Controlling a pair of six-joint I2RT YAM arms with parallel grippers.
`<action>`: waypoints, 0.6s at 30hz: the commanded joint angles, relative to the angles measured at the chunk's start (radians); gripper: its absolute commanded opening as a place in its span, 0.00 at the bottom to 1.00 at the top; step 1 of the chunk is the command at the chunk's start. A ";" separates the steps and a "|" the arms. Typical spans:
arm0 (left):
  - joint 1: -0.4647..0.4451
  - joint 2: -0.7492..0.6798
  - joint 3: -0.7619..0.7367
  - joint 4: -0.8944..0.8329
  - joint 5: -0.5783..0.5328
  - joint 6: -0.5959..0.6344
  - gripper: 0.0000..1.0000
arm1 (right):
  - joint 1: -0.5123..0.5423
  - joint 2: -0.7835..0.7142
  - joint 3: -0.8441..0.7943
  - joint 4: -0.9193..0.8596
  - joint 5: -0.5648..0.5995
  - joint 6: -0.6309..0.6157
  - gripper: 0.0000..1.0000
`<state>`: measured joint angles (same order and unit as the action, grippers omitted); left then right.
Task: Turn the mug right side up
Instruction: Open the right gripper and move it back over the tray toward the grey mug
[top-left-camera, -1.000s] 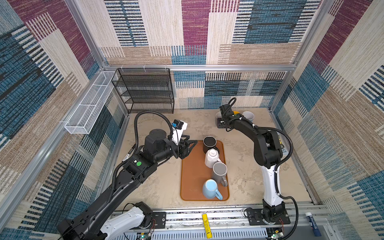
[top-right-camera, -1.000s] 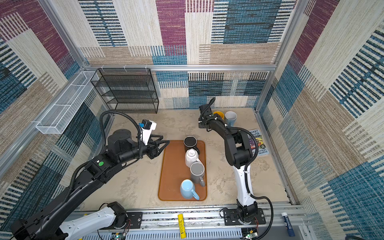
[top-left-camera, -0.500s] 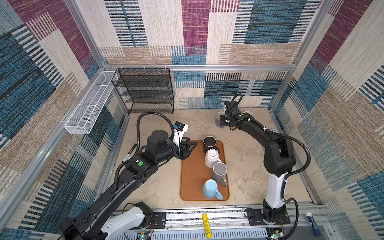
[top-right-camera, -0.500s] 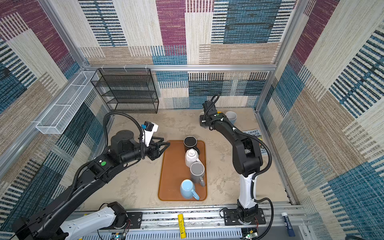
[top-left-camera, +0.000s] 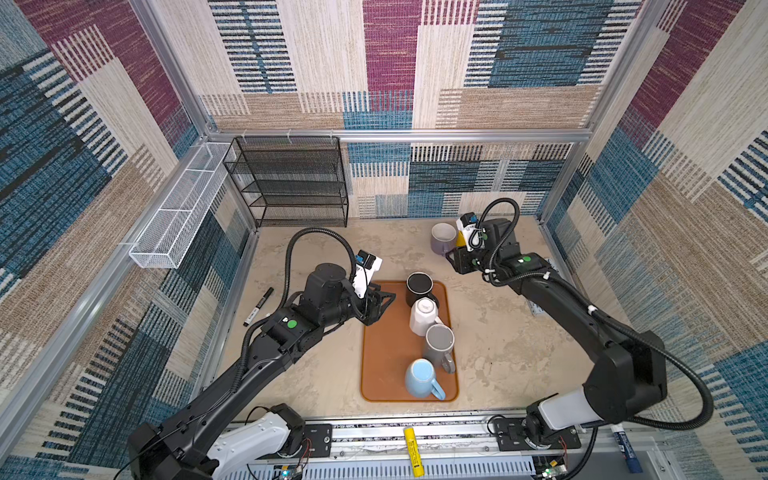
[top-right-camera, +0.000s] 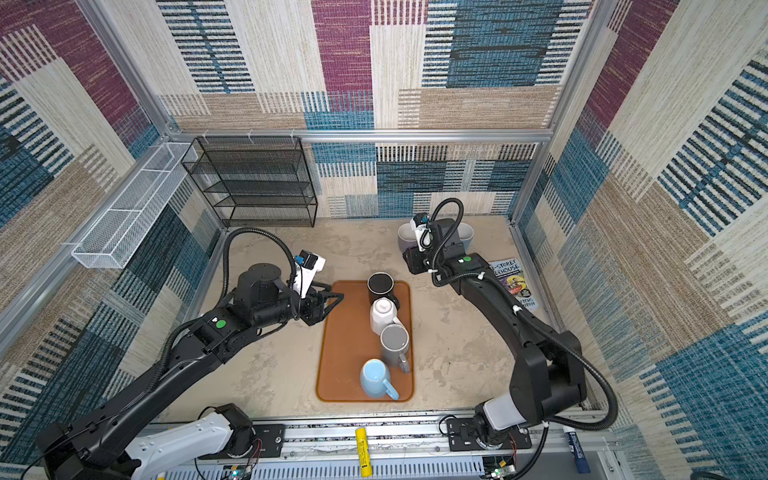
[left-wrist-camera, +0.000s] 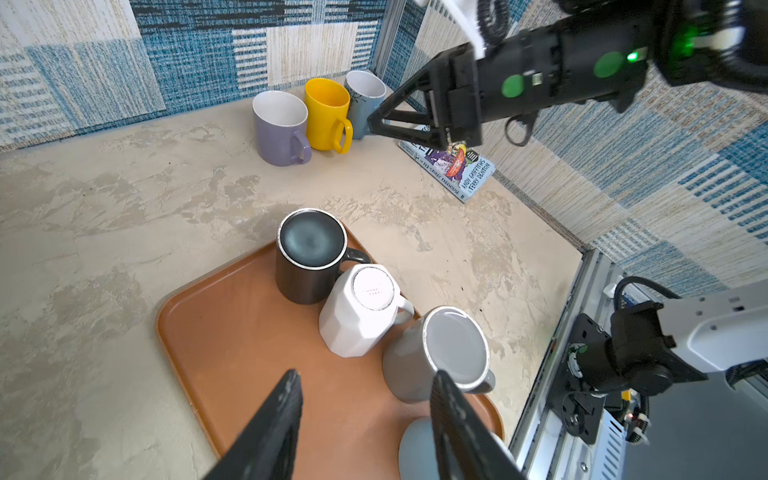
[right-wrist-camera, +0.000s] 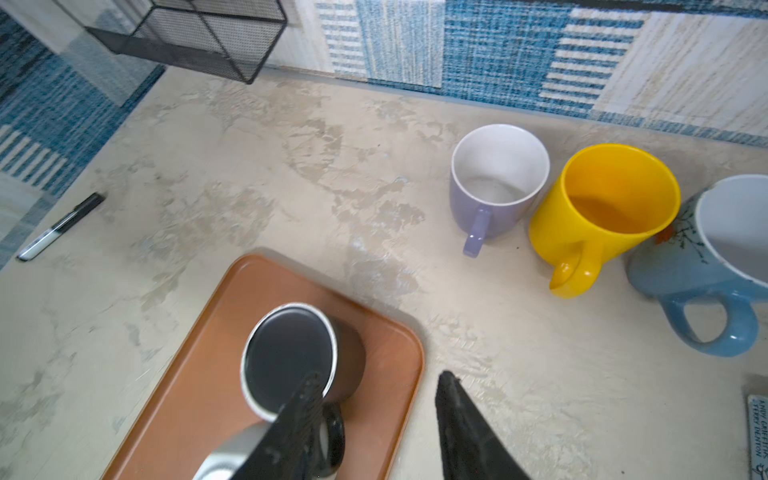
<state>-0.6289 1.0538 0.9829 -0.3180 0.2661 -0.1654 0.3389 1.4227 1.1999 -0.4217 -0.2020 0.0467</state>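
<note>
In a top view, my left gripper (top-left-camera: 381, 304) hangs over the tray (top-left-camera: 382, 365) edge, fingers spread and empty, just beside the bottom-up black mug (top-left-camera: 419, 286). My right gripper (top-left-camera: 452, 259) is apart from it, near the lilac mug (top-left-camera: 441, 240).

Left wrist view: the black mug (left-wrist-camera: 309, 257) stands beyond my parted fingers (left-wrist-camera: 282, 407), untouched.

Right wrist view: the spread fingers (right-wrist-camera: 461, 419) hold nothing, and one fingertip crosses the black mug's (right-wrist-camera: 286, 349) outline. I cannot tell if it touches.

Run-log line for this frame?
left gripper open, empty, over orange-brown plastic tray | right gripper open, empty | white faceted ceramic mug base-up on tray, untouched
</note>
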 joint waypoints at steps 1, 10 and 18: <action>0.002 0.018 0.006 0.052 0.021 0.006 0.51 | 0.002 -0.088 -0.069 0.014 -0.111 -0.009 0.47; 0.002 0.094 0.032 0.088 0.045 -0.004 0.51 | 0.058 -0.325 -0.231 -0.016 -0.339 0.001 0.47; 0.002 0.101 0.053 0.066 0.023 0.000 0.51 | 0.156 -0.395 -0.287 -0.049 -0.385 0.030 0.48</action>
<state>-0.6289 1.1587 1.0241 -0.2691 0.2947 -0.1665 0.4835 1.0386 0.9283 -0.4541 -0.5632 0.0490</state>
